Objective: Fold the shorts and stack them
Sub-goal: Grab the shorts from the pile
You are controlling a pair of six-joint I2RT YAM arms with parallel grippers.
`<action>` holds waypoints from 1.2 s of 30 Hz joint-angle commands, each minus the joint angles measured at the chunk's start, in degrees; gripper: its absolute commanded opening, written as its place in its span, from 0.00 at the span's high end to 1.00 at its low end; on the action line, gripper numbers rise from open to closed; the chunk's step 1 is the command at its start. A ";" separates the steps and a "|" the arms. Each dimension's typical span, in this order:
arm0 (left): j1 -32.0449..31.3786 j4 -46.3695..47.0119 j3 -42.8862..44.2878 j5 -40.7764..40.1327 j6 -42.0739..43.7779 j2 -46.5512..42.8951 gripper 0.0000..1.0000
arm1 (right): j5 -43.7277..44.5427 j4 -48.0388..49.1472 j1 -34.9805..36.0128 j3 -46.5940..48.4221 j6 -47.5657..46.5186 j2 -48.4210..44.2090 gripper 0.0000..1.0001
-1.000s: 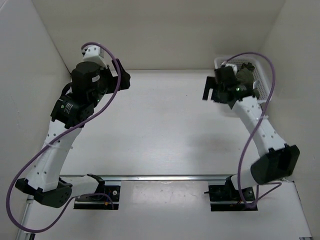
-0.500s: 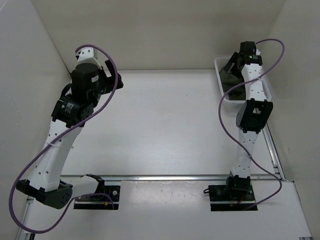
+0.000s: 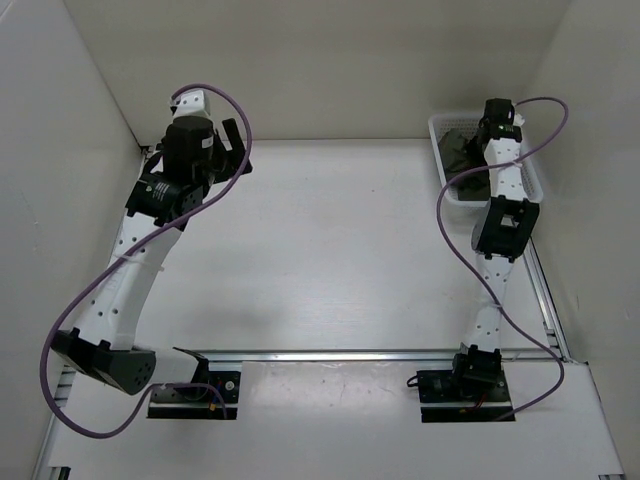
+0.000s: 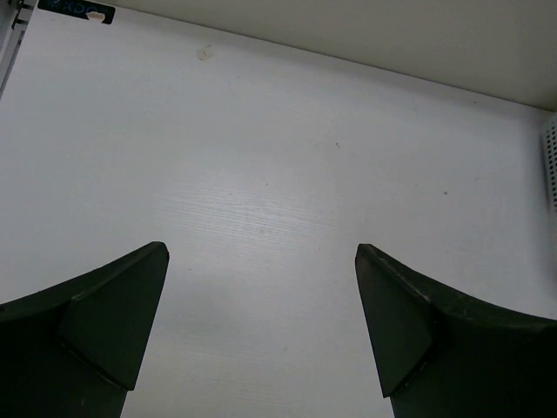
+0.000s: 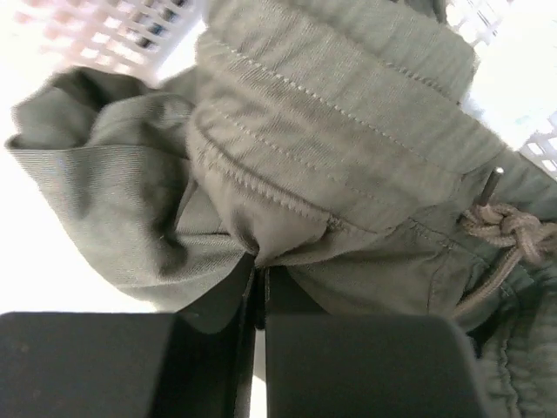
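The olive-green shorts (image 5: 331, 131) lie bunched in a white basket (image 3: 437, 127) at the table's far right. In the right wrist view the gathered waistband and a knotted drawstring (image 5: 505, 228) fill the frame. My right gripper (image 5: 259, 266) reaches down into the basket and is shut on a fold of the shorts, cloth pinched between its tips. From above, the shorts (image 3: 458, 152) show dark beside the right arm. My left gripper (image 4: 261, 252) hangs open over bare white table at the far left (image 3: 238, 152), holding nothing.
White walls close in the table at the back and both sides. The basket's mesh wall (image 5: 113, 26) sits close around the shorts. A metal rail (image 3: 330, 353) runs along the near edge by the arm bases. The basket's edge (image 4: 551, 165) shows at the left wrist view's right.
My right arm stretched out over the basket, went down into it and closed its jaws on the shorts. The left arm shifted slightly and stayed open.
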 commanded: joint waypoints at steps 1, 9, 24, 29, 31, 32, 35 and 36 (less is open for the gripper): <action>1.00 0.12 2.03 2.23 0.97 0.32 0.00 | -3.89 5.32 0.23 -1.79 -1.00 -14.03 1.00; 9.59 -1.54 -1.04 6.97 -3.07 -3.27 0.00 | -13.47 6.54 10.23 -1.62 -7.78 -37.07 1.00; 21.04 -5.15 -5.51 20.24 -4.83 -10.13 0.00 | -10.15 16.03 48.00 -56.05 -14.47 -66.17 0.52; 21.04 -5.77 -12.55 25.34 -3.43 -10.66 0.00 | -0.57 12.89 54.37 -76.40 -4.62 -71.10 0.01; 20.51 -5.77 -16.77 25.35 -3.42 -10.66 0.00 | 3.11 11.56 54.37 -79.57 -3.13 -73.74 0.01; 20.51 -5.77 -18.00 25.35 -3.42 -9.96 0.00 | 4.00 11.56 53.59 -80.37 -2.34 -76.10 0.01; 19.98 -4.63 -21.43 26.57 -5.00 -5.58 0.00 | 3.49 11.03 49.91 -81.43 -0.67 -77.62 0.27; 19.46 -4.63 -21.44 26.58 -5.70 -3.91 0.00 | 0.96 11.03 48.76 -81.43 -0.66 -77.10 0.36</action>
